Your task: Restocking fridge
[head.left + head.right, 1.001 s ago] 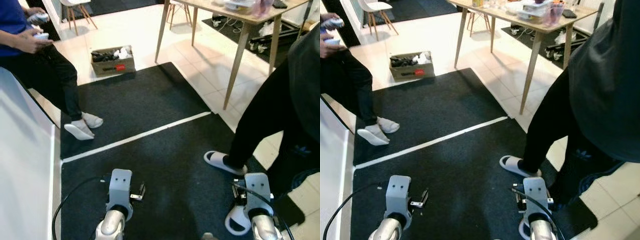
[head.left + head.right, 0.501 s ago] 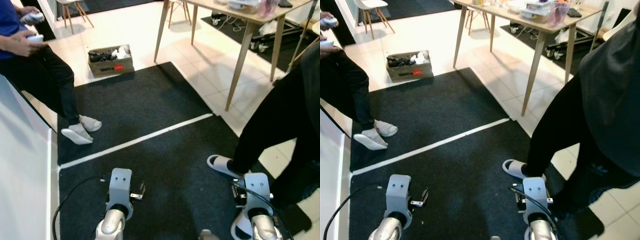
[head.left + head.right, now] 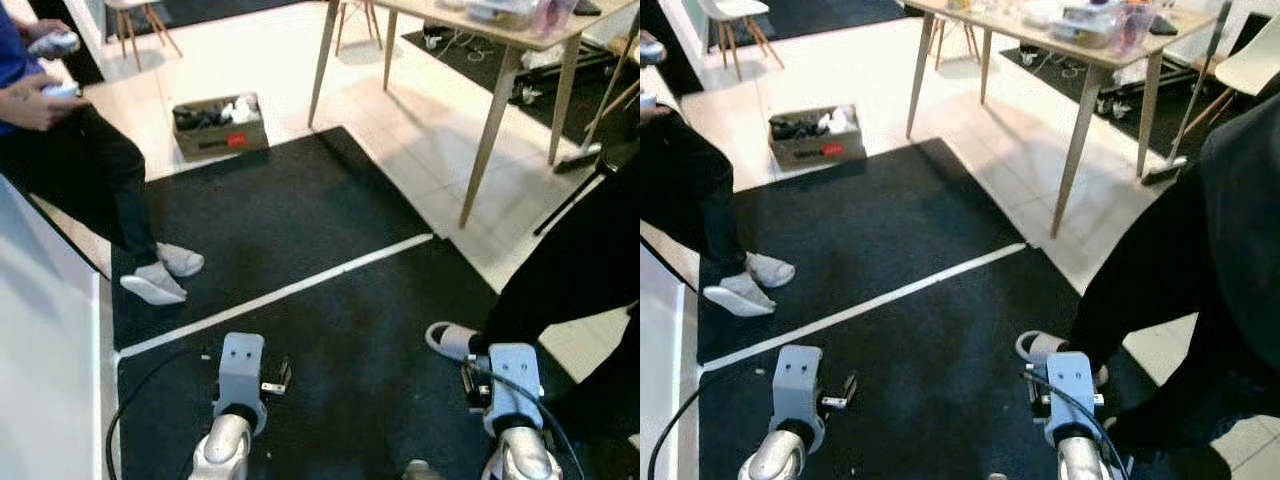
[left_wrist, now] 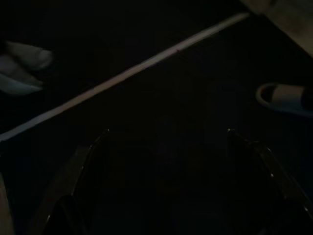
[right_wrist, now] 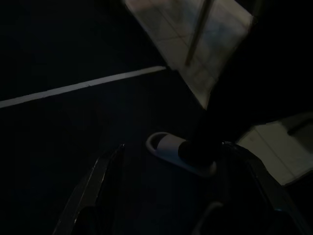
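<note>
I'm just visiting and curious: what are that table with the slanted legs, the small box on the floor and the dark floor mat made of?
The table looks like pale wood, matt, with grain-coloured slanted legs. The box seems to be plain brown cardboard, open at the top, with a red label. The mat looks like black carpet or rubber, dull and non-reflective; the pictures leave that open. The white line across it may be tape.

Both silver arms hung low in front of the robot, wrists pointing down toward the floor. The left pincer [image 4: 166, 161] held nothing; in the dark left wrist view its two black fingers [image 4: 73, 181] stood well apart. The right pincer [image 5: 181, 196] was likewise empty, its fingers [image 5: 98, 186] spread wide. From the head camera, the left wrist [image 3: 240, 375] and right wrist [image 3: 512, 385] sat side by side, well apart.
</note>
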